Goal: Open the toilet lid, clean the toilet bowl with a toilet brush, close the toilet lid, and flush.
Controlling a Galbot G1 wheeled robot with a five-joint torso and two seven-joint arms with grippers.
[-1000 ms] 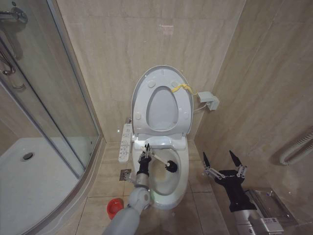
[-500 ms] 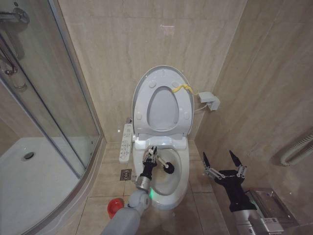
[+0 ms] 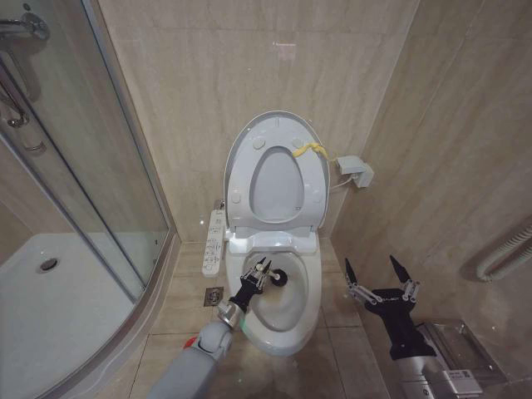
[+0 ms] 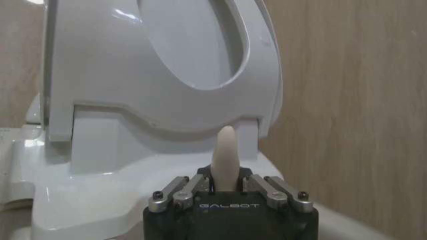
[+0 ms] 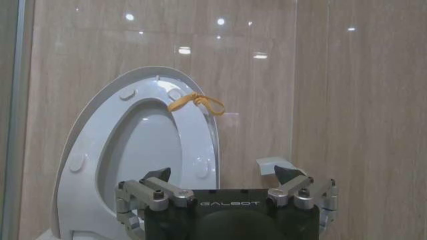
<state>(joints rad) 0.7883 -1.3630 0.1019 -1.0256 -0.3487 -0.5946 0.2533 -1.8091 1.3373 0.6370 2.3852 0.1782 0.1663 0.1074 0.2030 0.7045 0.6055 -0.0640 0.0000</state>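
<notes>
The toilet lid stands raised against the back wall, the seat ring up against it and a yellow strap at its top edge. Below lies the open toilet bowl. My left gripper reaches over the bowl's left rim and is shut on the toilet brush. The black brush head sits inside the bowl near its back. In the left wrist view the white handle pokes up between the shut fingers, facing the upright lid. My right gripper hangs open to the right of the toilet, facing the lid.
A glass shower enclosure and white tray fill the left. A white control panel is fixed to the toilet's left side. A small wall box hangs right of the lid, and a ribbed hose runs along the right wall.
My left arm has swung left and tilted, carrying the brush head from the middle of the bowl toward its back left. The right arm has not moved.
</notes>
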